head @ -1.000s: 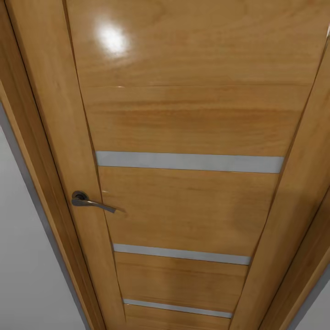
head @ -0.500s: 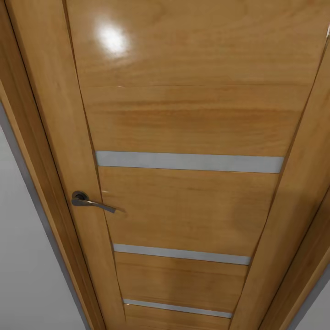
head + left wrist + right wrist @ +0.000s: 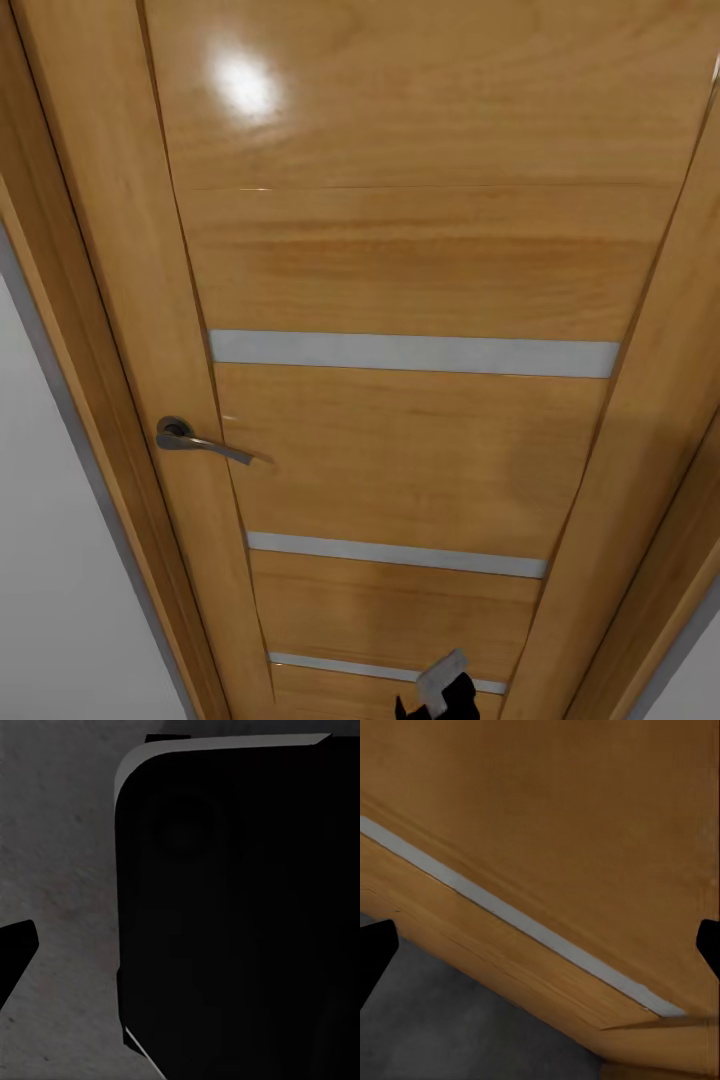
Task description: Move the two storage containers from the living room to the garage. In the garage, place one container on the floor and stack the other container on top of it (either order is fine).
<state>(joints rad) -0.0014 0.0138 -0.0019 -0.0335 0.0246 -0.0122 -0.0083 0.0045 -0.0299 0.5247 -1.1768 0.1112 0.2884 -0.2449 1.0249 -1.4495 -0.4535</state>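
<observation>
Facing shut wood door [image 3: 400, 300], containers nowhere visible, right gripper [image 3: 540, 945] w/ fingers spread & empty, left one can't tell; I'd aim for lever handle [image 3: 200, 441] & press down squarely.

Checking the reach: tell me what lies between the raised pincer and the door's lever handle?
Head view: only glossy wooden door and one grey inlay strip between right pincer and handle.

A: How many doors?
B: One wooden door [image 3: 400, 270], with one metal lever handle [image 3: 200, 441].
A: And the pale strips across it?
B: Three grey strips [image 3: 412, 353] in the head view. Beside the frame, two grey wall patches [image 3: 50, 560].
</observation>
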